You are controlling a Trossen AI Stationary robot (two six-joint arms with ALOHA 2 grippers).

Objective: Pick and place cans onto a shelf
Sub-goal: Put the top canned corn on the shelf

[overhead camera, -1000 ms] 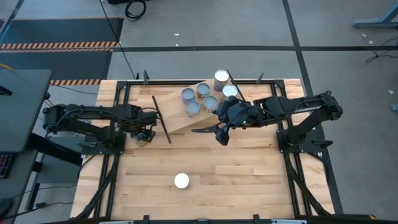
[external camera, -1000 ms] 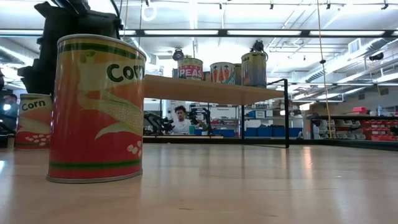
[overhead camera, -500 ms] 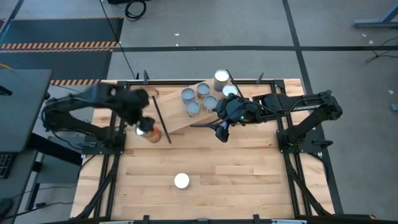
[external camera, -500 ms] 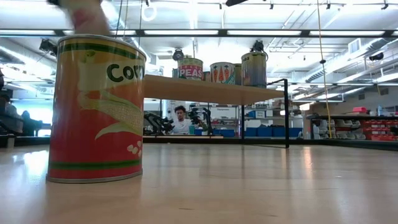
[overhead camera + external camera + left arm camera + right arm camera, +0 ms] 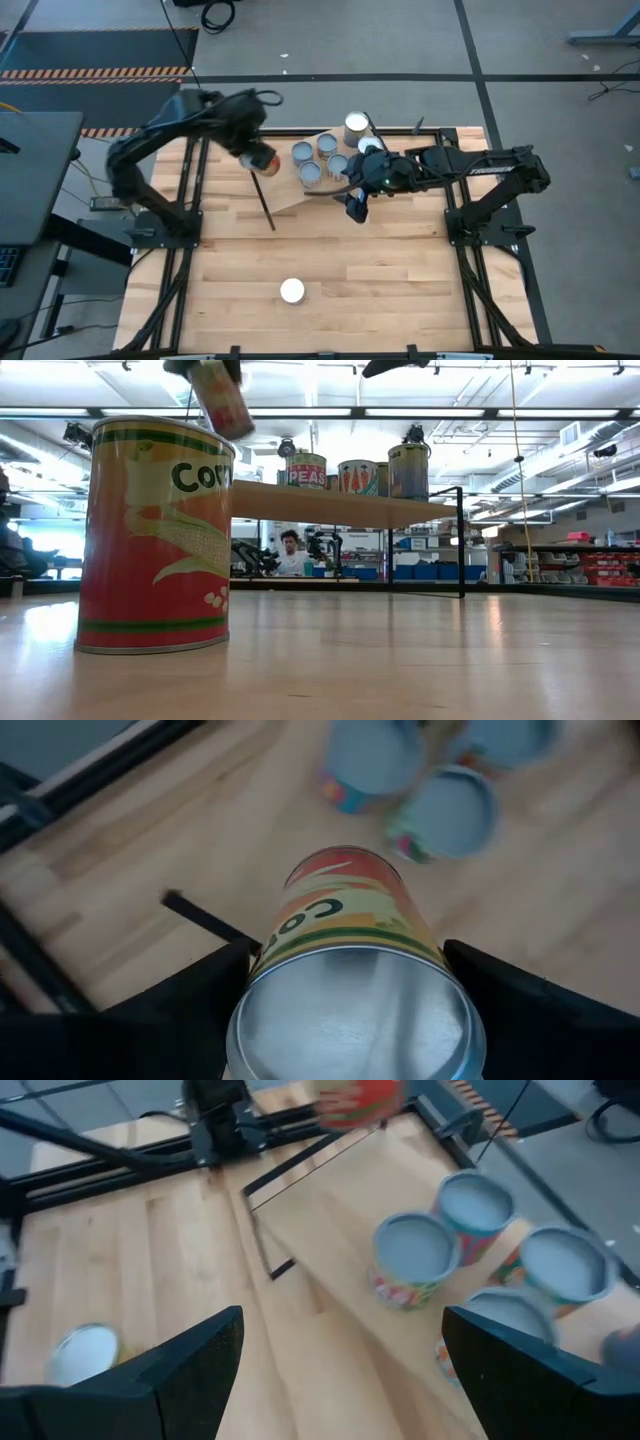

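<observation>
My left gripper (image 5: 256,152) is up in the air over the left end of the shelf (image 5: 290,185), shut on an orange corn can (image 5: 345,920). In the low view this can (image 5: 222,398) shows tilted at the top. The light wood shelf stands at the table's far middle on black rod legs. Several cans with silvery tops (image 5: 311,173) stand on it. My right gripper (image 5: 350,203) hovers open and empty off the shelf's right end. Another corn can (image 5: 292,291) stands upright on the table near the front edge, and looms large in the low view (image 5: 155,535). My left gripper pinches the corn can between its two fingers, one on each side of the wall just below the silvery upper end (image 5: 355,1020). The fingers (image 5: 205,1005) come from above and lie along the can. The can hangs below them, tilted, lifted clear of table and shelf.
The shelf's black rod leg (image 5: 262,195) stands just below the held can. Black frame rails (image 5: 185,260) run along the table's left and right sides. Open tabletop lies between the shelf and the front can. A person shows far behind the table (image 5: 291,550).
My left gripper has lifted the corn can off the table's left side, then carried it up and toward the far edge and the shelf's left end. The can now tilts in the air. My right gripper has drifted slightly toward the far edge.
</observation>
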